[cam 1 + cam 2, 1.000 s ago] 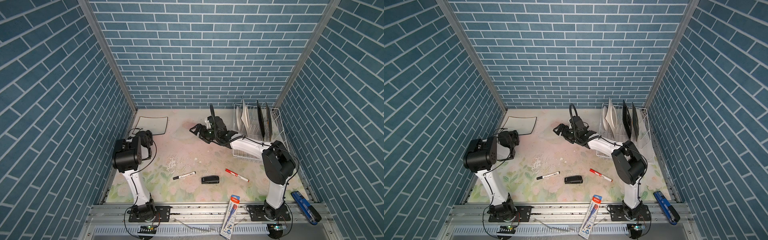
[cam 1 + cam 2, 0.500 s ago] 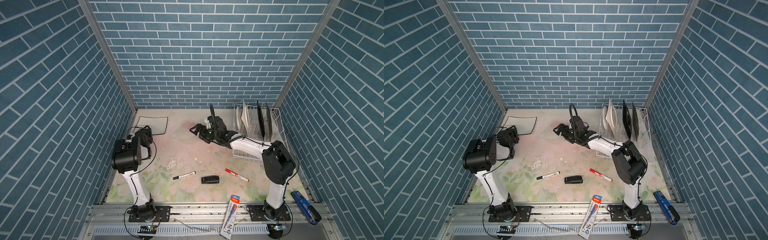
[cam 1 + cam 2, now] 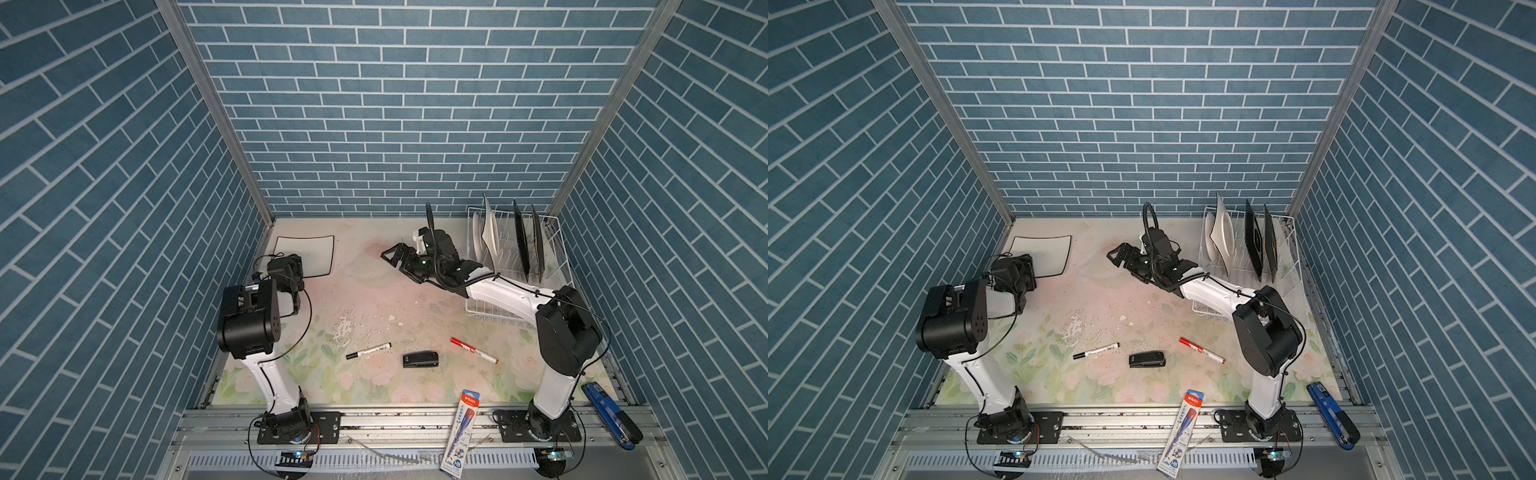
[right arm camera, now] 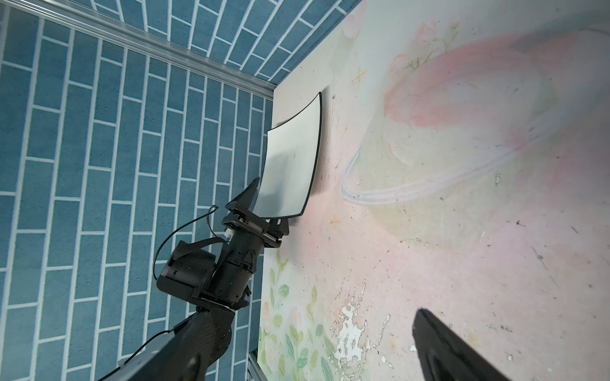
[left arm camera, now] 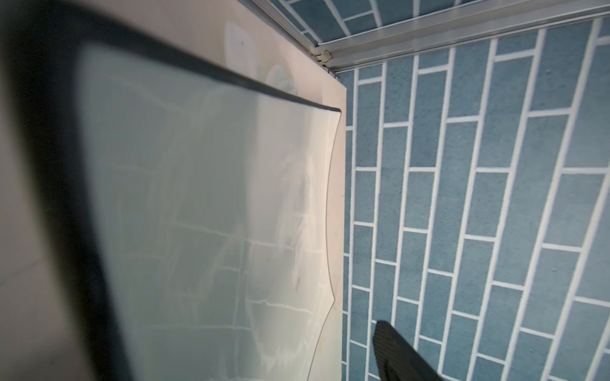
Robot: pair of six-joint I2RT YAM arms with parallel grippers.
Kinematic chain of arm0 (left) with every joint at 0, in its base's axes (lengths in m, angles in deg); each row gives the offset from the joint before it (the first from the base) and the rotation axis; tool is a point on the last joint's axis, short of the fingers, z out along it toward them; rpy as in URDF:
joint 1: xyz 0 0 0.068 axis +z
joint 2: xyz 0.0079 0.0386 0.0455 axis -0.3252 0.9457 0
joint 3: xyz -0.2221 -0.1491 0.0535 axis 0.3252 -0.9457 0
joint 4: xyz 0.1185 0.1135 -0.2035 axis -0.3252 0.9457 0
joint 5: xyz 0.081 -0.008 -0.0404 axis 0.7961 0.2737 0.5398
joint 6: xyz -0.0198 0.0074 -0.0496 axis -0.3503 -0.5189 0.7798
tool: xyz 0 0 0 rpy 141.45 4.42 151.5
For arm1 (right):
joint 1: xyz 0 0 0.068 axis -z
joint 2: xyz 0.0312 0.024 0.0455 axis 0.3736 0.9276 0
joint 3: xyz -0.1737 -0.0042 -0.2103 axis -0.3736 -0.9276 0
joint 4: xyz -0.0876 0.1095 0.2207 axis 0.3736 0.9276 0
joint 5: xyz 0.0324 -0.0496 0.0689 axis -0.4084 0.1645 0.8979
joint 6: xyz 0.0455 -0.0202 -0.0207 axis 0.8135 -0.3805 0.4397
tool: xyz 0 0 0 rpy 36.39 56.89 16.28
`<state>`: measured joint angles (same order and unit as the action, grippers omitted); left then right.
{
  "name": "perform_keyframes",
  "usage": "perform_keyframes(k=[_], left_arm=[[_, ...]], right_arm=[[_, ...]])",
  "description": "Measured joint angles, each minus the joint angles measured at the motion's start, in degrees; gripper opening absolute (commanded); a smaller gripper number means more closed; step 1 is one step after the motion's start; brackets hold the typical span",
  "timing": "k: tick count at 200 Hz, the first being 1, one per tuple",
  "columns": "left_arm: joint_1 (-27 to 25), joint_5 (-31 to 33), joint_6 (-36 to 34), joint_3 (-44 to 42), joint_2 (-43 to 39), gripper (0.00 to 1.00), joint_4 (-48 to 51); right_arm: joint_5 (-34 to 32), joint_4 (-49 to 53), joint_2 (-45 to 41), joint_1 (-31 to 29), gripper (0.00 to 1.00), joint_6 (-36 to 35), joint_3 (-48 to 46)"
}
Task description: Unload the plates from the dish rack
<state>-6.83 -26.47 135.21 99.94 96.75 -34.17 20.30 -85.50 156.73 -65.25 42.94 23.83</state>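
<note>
Meanwhile, a square white plate with a thin black rim [image 3: 309, 255] lies tilted on the floral tabletop [image 3: 374, 299] at the far left corner, the left gripper [image 4: 264, 206] at its near edge with jaws spread on either side of the rim. The right gripper [image 3: 397, 255] hovers mid-table, jaws wide apart and empty. Four plates stand upright in the white wire dish rack [image 3: 557, 249]: two white plates [image 3: 490, 232] and two black plates [image 3: 523, 239].
</note>
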Motion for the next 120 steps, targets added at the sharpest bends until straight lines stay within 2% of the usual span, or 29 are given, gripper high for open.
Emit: perform_keyframes(k=[68,120], left_arm=[[0.4,0.0,-0.2,-1.2,-0.2,0.8,1.6],[1.2,-0.2,-2.1,-2.0,-4.2,0.82,7.1]], right_arm=[[-0.6,0.2,-1.8,-0.3,0.95,0.0,-1.5],[-1.5,1.4,-3.7,-0.3,0.95,-0.2,-2.4]])
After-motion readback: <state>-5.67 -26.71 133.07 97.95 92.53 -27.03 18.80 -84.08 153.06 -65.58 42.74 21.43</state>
